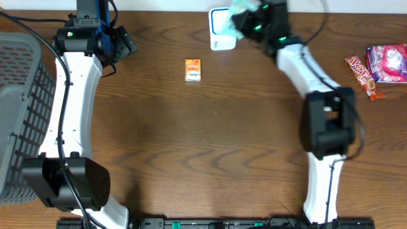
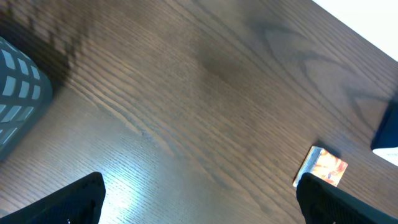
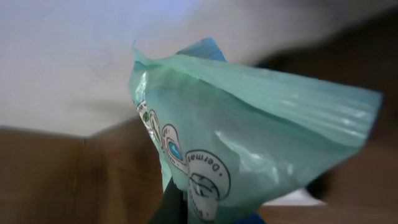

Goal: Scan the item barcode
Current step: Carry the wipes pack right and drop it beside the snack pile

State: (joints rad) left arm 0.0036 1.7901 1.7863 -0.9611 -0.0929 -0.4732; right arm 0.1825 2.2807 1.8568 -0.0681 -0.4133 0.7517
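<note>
One teal packet [image 3: 249, 143], one orange sachet [image 1: 193, 70], two red snack packs [image 1: 386, 62], one white scanner [image 1: 218, 38] and one grey basket [image 1: 19, 95] are in view. The right gripper [image 1: 240, 20], pressed nearly together, pinches the teal packet beside the scanner. The left gripper [image 2: 199, 202] is spread wide and empty. The packet's printed face is turned toward the wrist camera; its long axis cannot be told.

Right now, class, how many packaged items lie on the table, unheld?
3: a small orange packet mid-table; a red snack bar and a pink packet together at the right edge. The basket could hide others.
</note>
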